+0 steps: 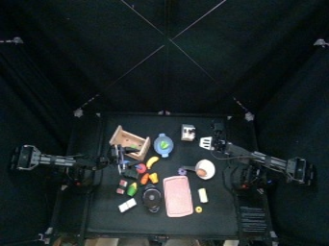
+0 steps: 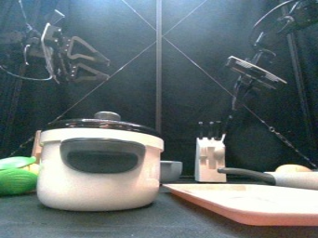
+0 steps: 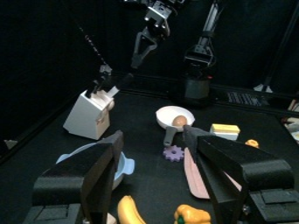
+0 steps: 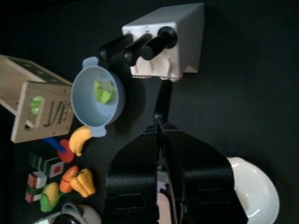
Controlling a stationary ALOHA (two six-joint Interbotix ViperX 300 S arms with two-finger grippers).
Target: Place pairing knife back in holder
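One white blocky holder point(image 4: 167, 35), black handles protruding

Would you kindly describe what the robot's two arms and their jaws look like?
Both arms are black, thin-linked frames with dark cables along them. The left gripper has two broad, blocky black jaws with flat inner faces. The right gripper has the same broad, blocky black jaws. No markings are visible.

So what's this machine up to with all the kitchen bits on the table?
The right arm's fingers look pinched on a small black-handled knife, held in the air and pointing toward the white knife holder, which already has other black handles in it. The knife is not in a slot yet. The left arm rests at the table's left side, its fingers open and empty. A blue dish sits beside the holder.
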